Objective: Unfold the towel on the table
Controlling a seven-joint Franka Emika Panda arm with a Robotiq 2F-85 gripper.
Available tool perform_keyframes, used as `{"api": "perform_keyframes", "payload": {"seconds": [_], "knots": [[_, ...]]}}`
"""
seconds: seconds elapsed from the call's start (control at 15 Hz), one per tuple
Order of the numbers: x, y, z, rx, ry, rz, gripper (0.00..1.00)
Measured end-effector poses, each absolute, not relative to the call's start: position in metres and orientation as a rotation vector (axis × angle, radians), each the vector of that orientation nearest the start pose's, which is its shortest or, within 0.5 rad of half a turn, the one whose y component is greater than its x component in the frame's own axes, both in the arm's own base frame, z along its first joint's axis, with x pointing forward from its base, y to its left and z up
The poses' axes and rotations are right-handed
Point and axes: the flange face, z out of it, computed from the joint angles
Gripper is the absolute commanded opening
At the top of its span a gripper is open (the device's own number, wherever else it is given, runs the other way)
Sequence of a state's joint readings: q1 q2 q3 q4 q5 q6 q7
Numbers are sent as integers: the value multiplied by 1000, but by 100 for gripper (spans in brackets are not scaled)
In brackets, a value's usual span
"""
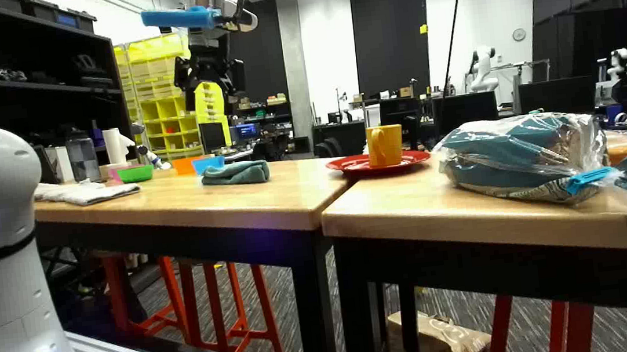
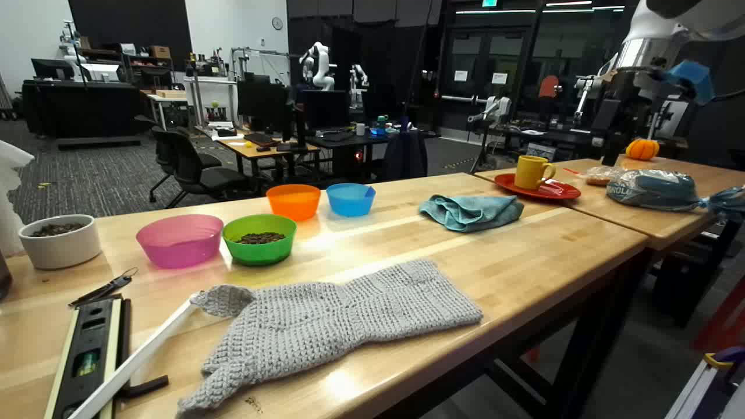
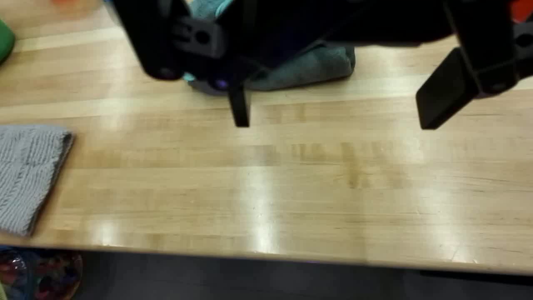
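Observation:
The teal towel lies folded and bunched on the wooden table. It shows in both exterior views. In the wrist view the towel is at the top, partly hidden behind the dark gripper body. My gripper is open and empty, its two fingers wide apart with bare table seen between the tips. In an exterior view the gripper hangs well above the table and the towel, pointing down. It also shows at the right side in an exterior view.
A yellow mug stands on a red plate beside the towel. Blue, orange, green and pink bowls stand nearby. A grey knitted cloth lies near the front edge. A plastic-wrapped package lies on the adjoining table.

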State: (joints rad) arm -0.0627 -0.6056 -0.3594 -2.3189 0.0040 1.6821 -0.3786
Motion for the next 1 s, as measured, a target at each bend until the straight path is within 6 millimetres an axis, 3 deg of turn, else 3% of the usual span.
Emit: {"api": "perform_keyframes", "payload": {"seconds": [0.53,1.0], "knots": [[334,-165,542,-2937,-46,-19,100],[355,-124,523,-3017,-178,-29,100]]}}
